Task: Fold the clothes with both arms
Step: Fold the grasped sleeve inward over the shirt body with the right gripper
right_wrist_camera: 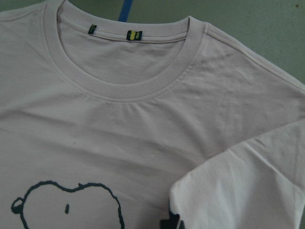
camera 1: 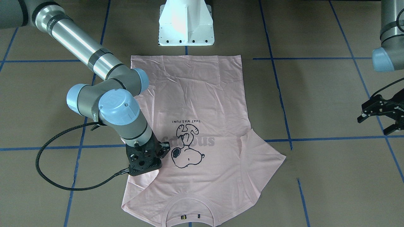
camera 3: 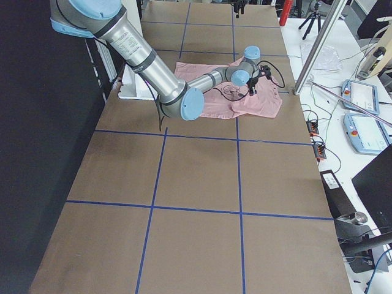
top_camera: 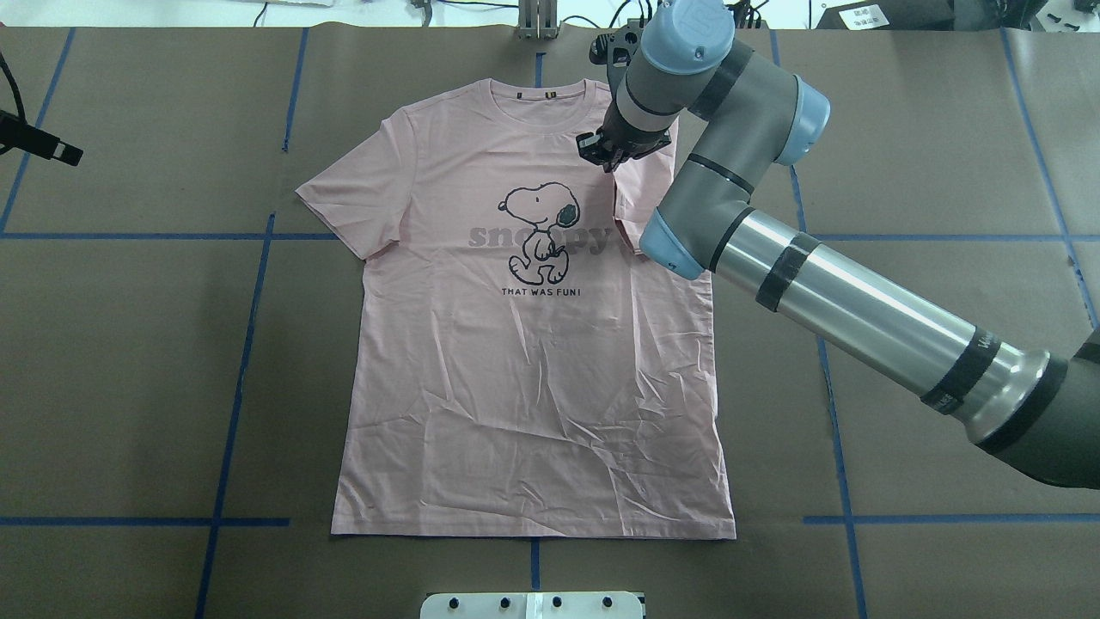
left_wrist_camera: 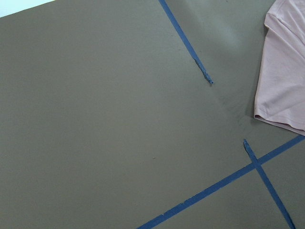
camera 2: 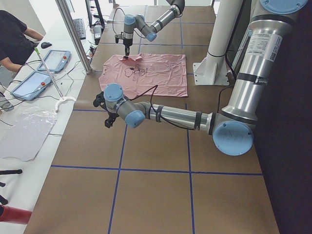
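The desk (top_camera: 129, 344) is covered in brown sheeting marked into squares by blue tape lines (top_camera: 249, 327). A pale pink T-shirt (top_camera: 533, 387) lies print side up at the middle of the desk. Its hem is toward the robot's edge and its collar is close to the far edge.

The right arm (top_camera: 859, 301) reaches in from the desk's right side and bends down over the shirt's right shoulder. The left arm (camera 2: 180, 117) stretches out low over bare desk toward the left end, well apart from the shirt. A white pedestal base (camera 1: 186, 25) stands at the robot's edge, just beyond the hem.

The shirt's left sleeve (top_camera: 352, 198) lies spread flat toward the desk's left end. The right sleeve (top_camera: 644, 198) is folded inward so that it lies over the chest, with its plain side up.

The right gripper (top_camera: 606, 155) points down at the top of that folded sleeve, beside the print. Its fingers are closed and seem clamped on the cloth.

The left gripper (camera 1: 373, 125) hangs over bare desk with its fingers apart and nothing between them.

A black-outline cartoon dog (top_camera: 537, 228) stands on the chest across grey lettering, with "THAT WAS FUN!" (top_camera: 541, 293) below it. The ribbed round collar (right_wrist_camera: 138, 95) carries a small yellow and green tag (right_wrist_camera: 134, 35) inside its back.
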Motion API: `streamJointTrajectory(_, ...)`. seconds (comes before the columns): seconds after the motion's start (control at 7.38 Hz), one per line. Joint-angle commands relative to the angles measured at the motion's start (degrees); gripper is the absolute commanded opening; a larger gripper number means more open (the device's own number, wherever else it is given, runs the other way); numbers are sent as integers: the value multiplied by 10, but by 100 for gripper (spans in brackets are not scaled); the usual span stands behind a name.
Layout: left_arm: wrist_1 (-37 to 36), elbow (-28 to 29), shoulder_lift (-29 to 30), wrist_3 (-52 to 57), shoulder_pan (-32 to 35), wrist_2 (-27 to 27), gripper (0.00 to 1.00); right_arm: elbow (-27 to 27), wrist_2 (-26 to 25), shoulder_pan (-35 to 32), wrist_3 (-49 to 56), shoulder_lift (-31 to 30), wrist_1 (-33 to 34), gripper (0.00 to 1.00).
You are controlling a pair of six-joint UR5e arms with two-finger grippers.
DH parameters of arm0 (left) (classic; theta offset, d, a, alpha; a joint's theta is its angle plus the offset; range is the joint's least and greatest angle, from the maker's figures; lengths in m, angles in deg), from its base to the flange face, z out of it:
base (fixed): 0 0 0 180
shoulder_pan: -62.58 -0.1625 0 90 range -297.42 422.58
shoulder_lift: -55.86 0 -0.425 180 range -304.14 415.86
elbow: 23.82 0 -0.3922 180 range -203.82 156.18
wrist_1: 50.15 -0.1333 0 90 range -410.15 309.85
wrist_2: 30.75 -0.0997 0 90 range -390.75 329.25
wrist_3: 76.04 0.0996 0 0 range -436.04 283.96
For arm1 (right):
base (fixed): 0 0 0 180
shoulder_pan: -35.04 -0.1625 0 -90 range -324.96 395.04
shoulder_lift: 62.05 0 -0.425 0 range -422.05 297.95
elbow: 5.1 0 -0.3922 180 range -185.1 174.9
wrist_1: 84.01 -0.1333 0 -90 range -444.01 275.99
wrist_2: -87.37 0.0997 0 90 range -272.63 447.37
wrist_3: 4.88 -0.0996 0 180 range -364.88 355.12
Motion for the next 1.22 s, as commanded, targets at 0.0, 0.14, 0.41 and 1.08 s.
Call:
streamJointTrajectory(0.0,0,1,0,0,0,0,100,-9,-9,0,0,9,-2,0)
streamJointTrajectory(0.14,0,4,2,0,0,1,100,-10,-9,0,0,9,-2,81)
streamJointTrajectory(0.41,1,8,3,0,-1,0,100,-8,-6,1,-4,10,-2,100)
streamJointTrajectory(1.08,3,-2,76,-263,-128,-163,100,239,49,-16,-82,-85,251,100)
